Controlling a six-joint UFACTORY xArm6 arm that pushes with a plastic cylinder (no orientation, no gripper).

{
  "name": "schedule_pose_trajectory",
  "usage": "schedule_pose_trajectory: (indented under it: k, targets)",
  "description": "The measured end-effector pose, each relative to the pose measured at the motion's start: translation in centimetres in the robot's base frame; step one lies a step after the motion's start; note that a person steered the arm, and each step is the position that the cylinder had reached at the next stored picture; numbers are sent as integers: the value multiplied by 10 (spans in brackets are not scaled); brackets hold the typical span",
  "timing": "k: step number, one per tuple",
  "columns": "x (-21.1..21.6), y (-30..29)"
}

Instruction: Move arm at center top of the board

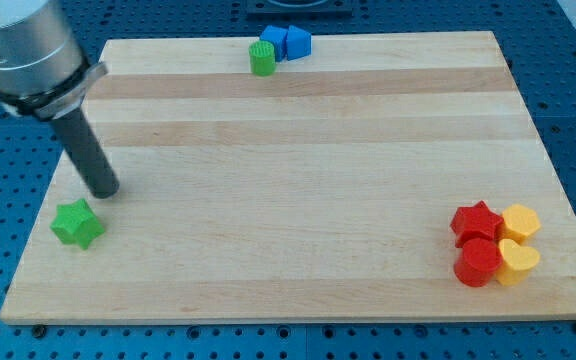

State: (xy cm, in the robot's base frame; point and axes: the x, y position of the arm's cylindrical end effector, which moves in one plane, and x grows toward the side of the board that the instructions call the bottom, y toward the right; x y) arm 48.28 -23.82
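My tip [105, 190] rests on the wooden board [298, 180] at the view's left, just above and right of a green star block [77, 224]. The rod runs up to the arm's grey body at the view's top left. At the board's top centre stand a green cylinder [262, 58] and, touching it on the right, two blue blocks [286, 42] whose shapes are hard to make out. My tip is far to the left of and below that group.
At the view's bottom right sits a tight cluster: a red star [476, 221], a red cylinder [478, 263], a yellow hexagon-like block [520, 221] and a yellow heart [517, 261]. A blue perforated table surrounds the board.
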Motion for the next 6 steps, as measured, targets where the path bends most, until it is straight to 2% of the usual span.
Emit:
schedule_pose_trajectory:
  k: [1,2,3,5,6]
  targets:
    - [38,-6]
    - [56,-6]
    - [36,17]
    - [-46,160]
    - [-100,239]
